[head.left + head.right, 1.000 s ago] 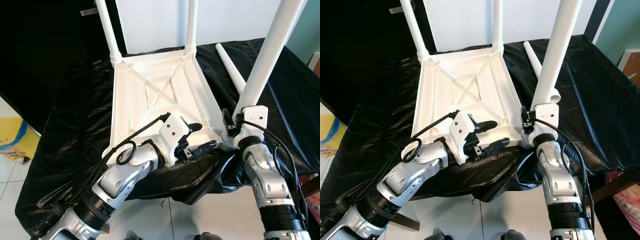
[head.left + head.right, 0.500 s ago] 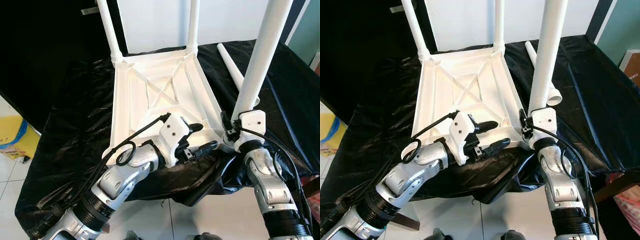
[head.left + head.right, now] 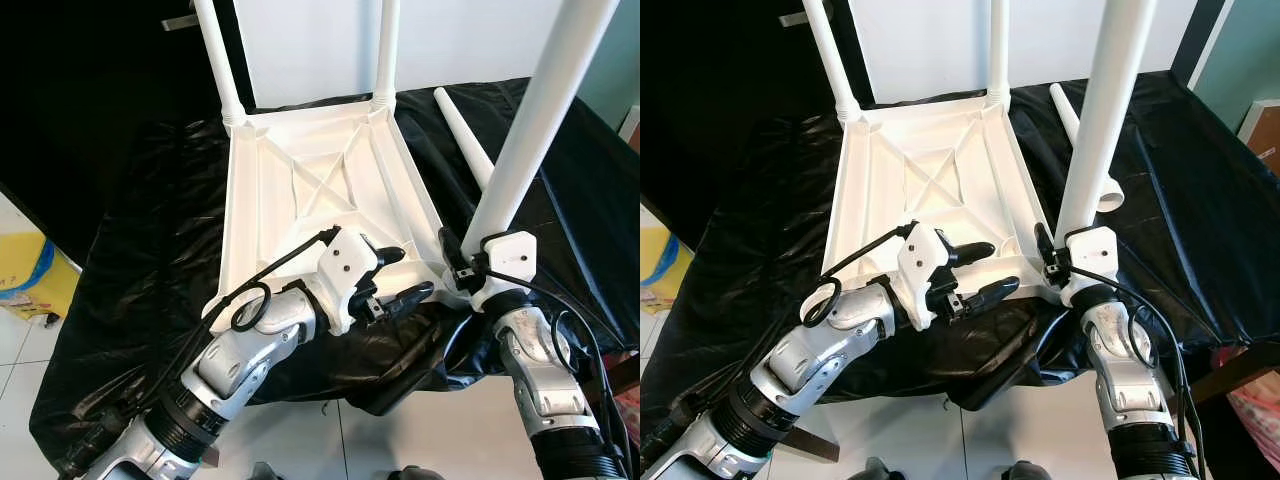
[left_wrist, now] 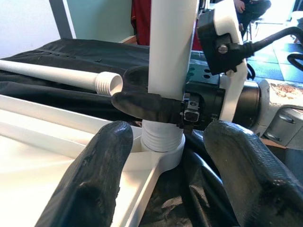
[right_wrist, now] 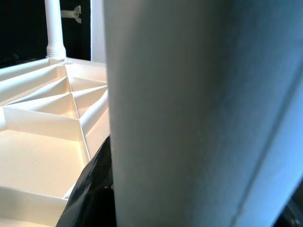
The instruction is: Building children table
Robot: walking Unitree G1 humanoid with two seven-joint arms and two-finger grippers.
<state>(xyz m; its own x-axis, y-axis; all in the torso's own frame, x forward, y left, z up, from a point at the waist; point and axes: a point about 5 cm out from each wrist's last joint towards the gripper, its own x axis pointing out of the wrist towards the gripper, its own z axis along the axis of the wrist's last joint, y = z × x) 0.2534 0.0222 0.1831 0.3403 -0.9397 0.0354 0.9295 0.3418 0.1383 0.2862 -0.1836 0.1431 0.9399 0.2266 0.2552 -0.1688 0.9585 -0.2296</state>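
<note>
The white table top (image 3: 300,190) lies upside down on a black cloth, with two white legs (image 3: 222,70) standing in its far corners. My right gripper (image 3: 1058,246) is shut on a third leg (image 3: 530,120), gripping it low at the near right corner. That leg leans to the right, and its threaded end (image 4: 163,139) sits in the corner socket. My left gripper (image 3: 412,272) is open just left of that corner, over the front rim, its fingers (image 4: 90,184) pointing toward the socket but short of it. A fourth leg (image 3: 462,140) lies loose on the cloth behind.
The black cloth (image 3: 150,250) covers a table that ends just in front of the table top, with white floor tiles (image 3: 20,380) below. A yellow box (image 3: 25,270) stands on the floor to the left. A person sits far behind the right arm (image 4: 246,9).
The held leg leaned a little less to the right half a second ago than it does now. My right gripper sits slightly lower on it. The left arm has not moved.
</note>
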